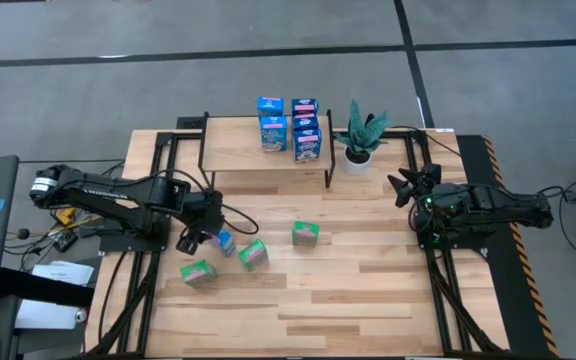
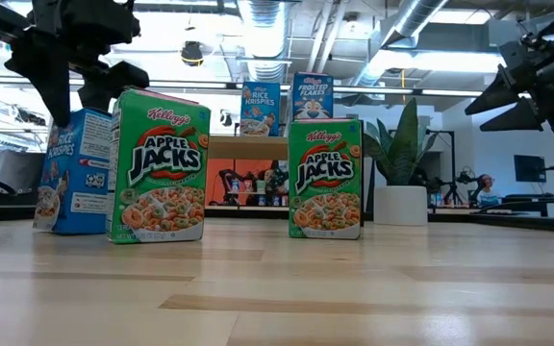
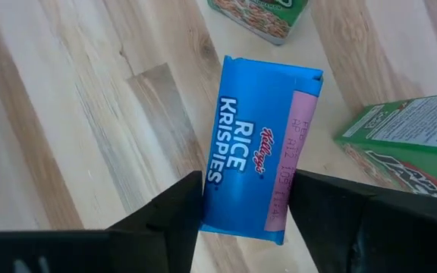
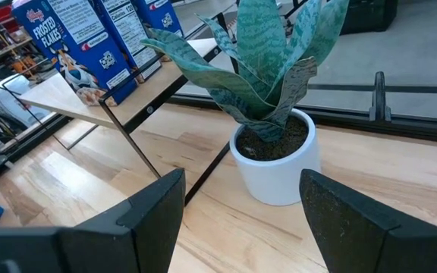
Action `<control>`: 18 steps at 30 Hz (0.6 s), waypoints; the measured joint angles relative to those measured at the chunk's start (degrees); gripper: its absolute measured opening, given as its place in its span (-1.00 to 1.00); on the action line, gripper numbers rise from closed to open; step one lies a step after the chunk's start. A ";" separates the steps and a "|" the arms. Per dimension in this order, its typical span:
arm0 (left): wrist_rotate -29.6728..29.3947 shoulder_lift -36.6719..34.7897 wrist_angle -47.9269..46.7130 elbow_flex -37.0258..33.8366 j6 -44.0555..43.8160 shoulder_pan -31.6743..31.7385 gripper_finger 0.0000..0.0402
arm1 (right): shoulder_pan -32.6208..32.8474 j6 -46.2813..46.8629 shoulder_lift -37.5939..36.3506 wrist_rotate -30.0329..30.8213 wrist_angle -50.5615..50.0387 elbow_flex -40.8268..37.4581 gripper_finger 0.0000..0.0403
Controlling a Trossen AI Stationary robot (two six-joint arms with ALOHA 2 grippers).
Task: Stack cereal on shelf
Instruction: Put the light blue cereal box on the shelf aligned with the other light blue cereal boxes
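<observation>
Left gripper (image 1: 190,240) is down over the left-front part of the table (image 1: 368,290). Its fingers (image 3: 169,216) sit on either side of the blue Rice Krispies box (image 3: 260,148), spread about as wide as the box. Can't tell whether the pads actually press the sides or just flank them. The box stands upright on the table in the low view, with the gripper over its top.

Green Apple Jacks boxes, left to right:
- One (image 1: 198,272) is near the front-left, just in front of the gripper.
- A second (image 1: 253,254) is just right of the blue box.
- A third (image 1: 306,234) stands alone further right, near the table centre.

The shelf (image 1: 238,160) is at the back of the table, with five blue boxes (image 1: 290,128) grouped on its right half. The left half of the board is bare.

The potted plant (image 1: 360,138) sits on the table just right of the shelf.

Right gripper (image 1: 408,185) hangs at the right side of the table, near the plant. Its fingers (image 4: 146,208) are spread wide, holding nothing and touching nothing.
</observation>
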 joint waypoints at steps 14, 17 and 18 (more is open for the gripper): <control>-13.36 0.00 -2.18 11.38 -10.80 -0.01 -0.15 | 0.01 0.00 0.00 -0.01 -0.01 0.01 0.42; -16.31 0.00 -2.14 14.54 -12.24 0.43 -0.15 | 0.01 0.00 0.01 -0.01 0.00 0.00 0.42; -17.01 0.00 -1.91 15.57 -12.70 0.83 -0.15 | 0.00 0.00 0.01 -0.01 0.00 0.00 0.42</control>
